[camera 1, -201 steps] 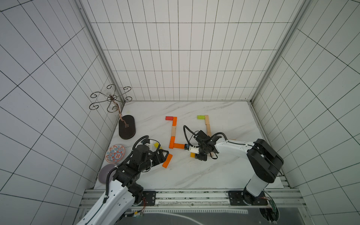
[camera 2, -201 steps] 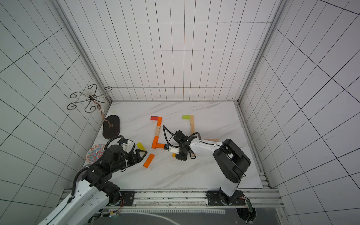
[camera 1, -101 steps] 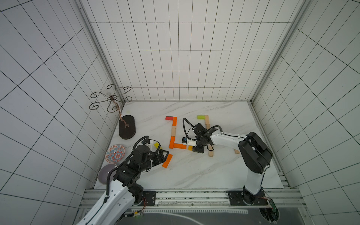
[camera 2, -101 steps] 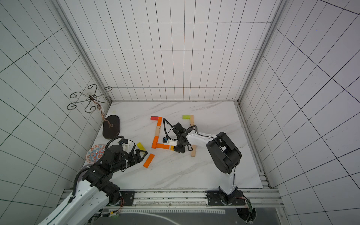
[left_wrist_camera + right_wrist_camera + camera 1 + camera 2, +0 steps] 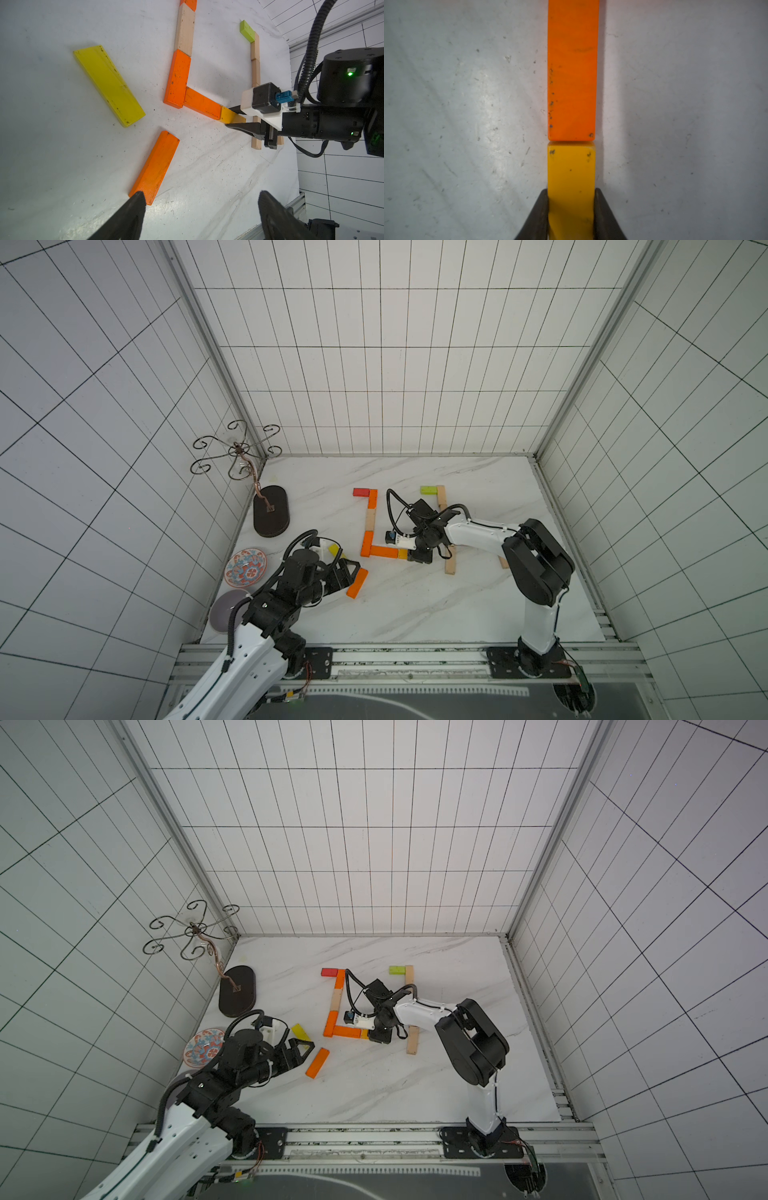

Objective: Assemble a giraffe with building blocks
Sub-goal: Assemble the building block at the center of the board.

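Right gripper (image 5: 571, 192) is clamping narrowly on the yellow block (image 5: 571, 170), which is extending straight ahead of its fingertips, long axis in line with the orange bar (image 5: 573, 72) beyond, ends touching. Left gripper (image 5: 200, 197) is standing wide and empty; the loose orange block (image 5: 154, 166) is lying just ahead of one finger, angled off-axis.

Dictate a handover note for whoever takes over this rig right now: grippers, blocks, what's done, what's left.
Right gripper: shut on an amber block, butted end to end against the orange bar.
Left gripper: open, empty, beside the loose orange block; loose yellow block nearby.
Done: red-topped column and lime-topped pale column laid flat.
To do: release the amber block, then probably place the two loose blocks.
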